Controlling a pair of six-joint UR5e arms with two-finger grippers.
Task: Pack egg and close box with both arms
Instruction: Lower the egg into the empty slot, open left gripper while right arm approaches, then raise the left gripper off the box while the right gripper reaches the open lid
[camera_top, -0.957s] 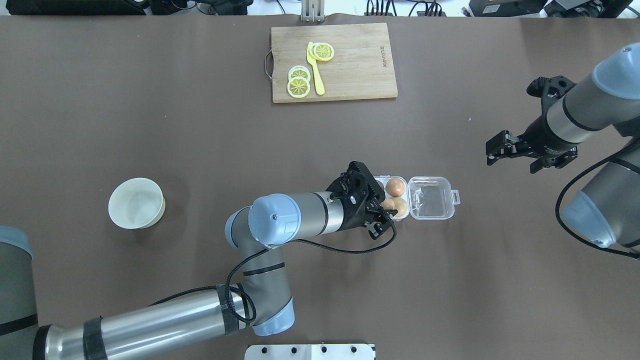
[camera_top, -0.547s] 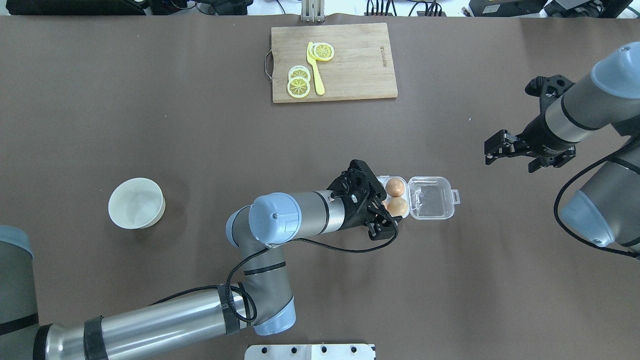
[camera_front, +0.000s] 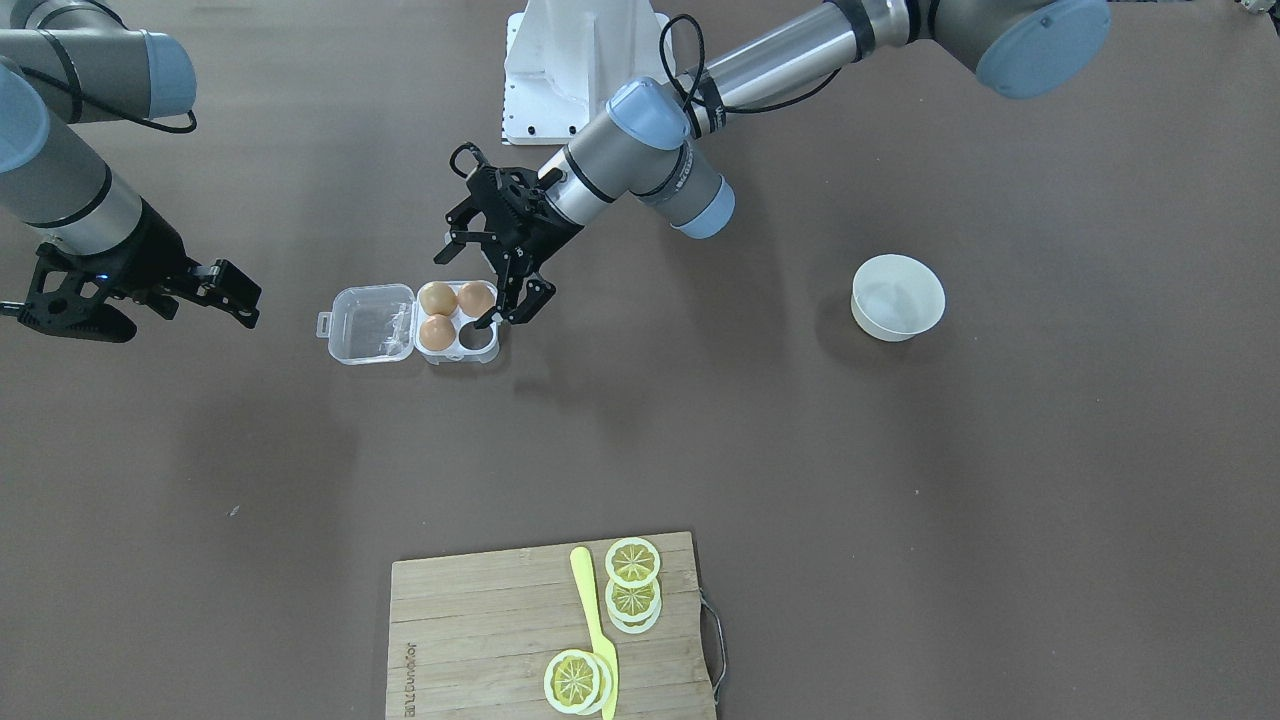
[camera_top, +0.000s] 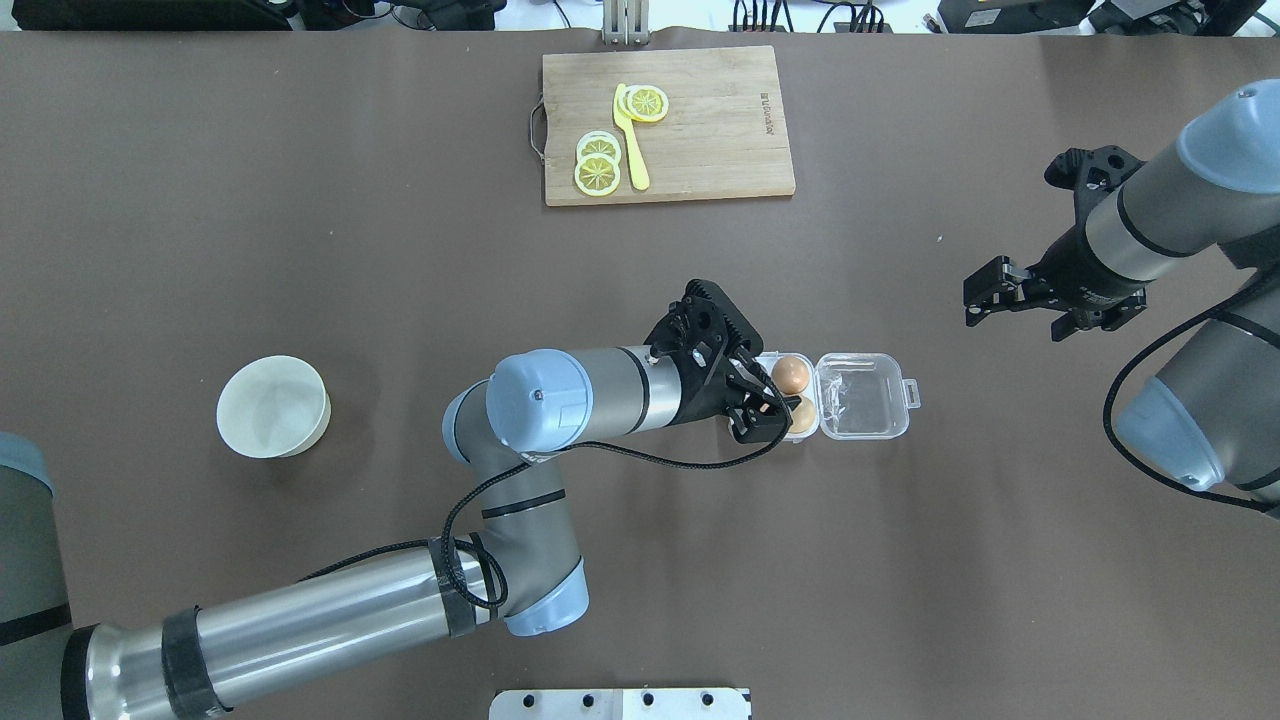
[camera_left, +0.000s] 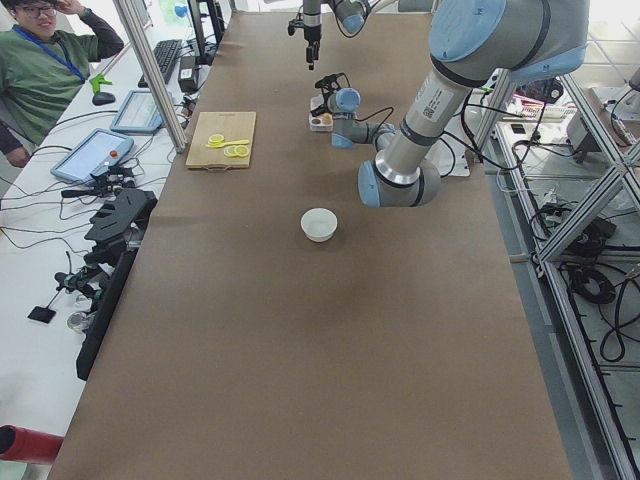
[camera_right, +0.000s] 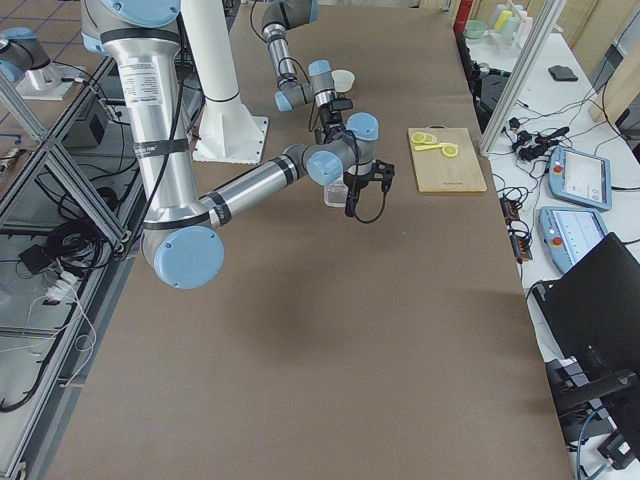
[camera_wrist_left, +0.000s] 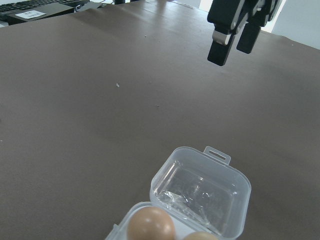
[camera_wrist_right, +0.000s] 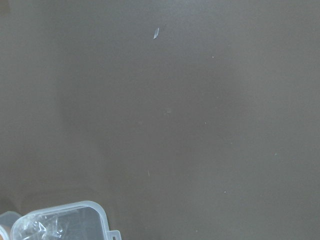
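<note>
Snugly, matte oval eggs occupy clear box.

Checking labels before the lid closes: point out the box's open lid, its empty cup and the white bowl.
open lid (camera_front: 372, 322), front-facing view, middle of the clear panel.
empty cup (camera_front: 477, 338), front-facing view, its dark hollow.
white bowl (camera_front: 897, 300), front-facing view, bare inside.

The table is plain dark brown. The left tool and right tool are black, on silver-grey arms with light-blue joint caps. At the left tool, the eggs are matte light brown in a clear, colourless box. Well away from it, the bowl is white. The cutting board is pale, grained wood. Its lemon slices are yellow, white-rimmed and spoke-patterned, and the knife is yellow too.
</note>
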